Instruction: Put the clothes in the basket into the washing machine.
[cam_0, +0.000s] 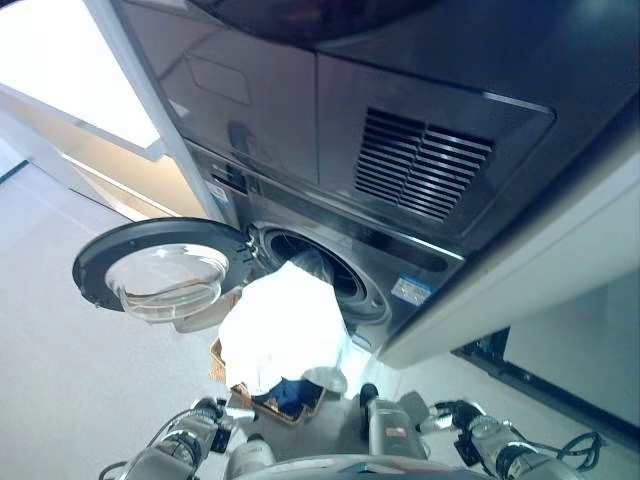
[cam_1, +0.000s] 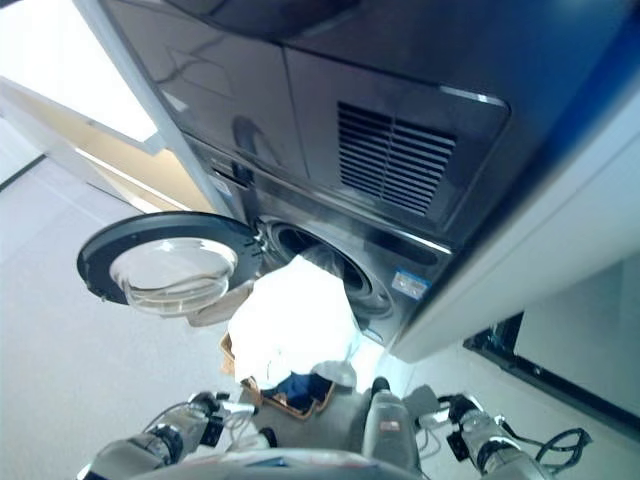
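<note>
White crumpled cloth (cam_0: 285, 325) hangs half in round drum mouth of grey front-loading washing machine (cam_0: 330, 270), above brown wicker basket (cam_0: 262, 395) holding dark garment; glass door (cam_0: 160, 268) swung open for loading. Left hand (cam_0: 205, 415), right hand (cam_0: 470, 425) low; fingers' state unclear.

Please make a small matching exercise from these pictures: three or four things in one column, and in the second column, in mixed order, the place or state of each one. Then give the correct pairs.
Things
1. washing machine door
2. white cloth
3. basket
4. vent grille

Places or states
A. on the floor below the drum opening, with dark blue cloth in it
B. swung open to the left, its glass bowl showing
C. on the grey panel above the drum opening
D. hanging out of the drum opening, down over the basket

Pairs: 1-B, 2-D, 3-A, 4-C
</note>
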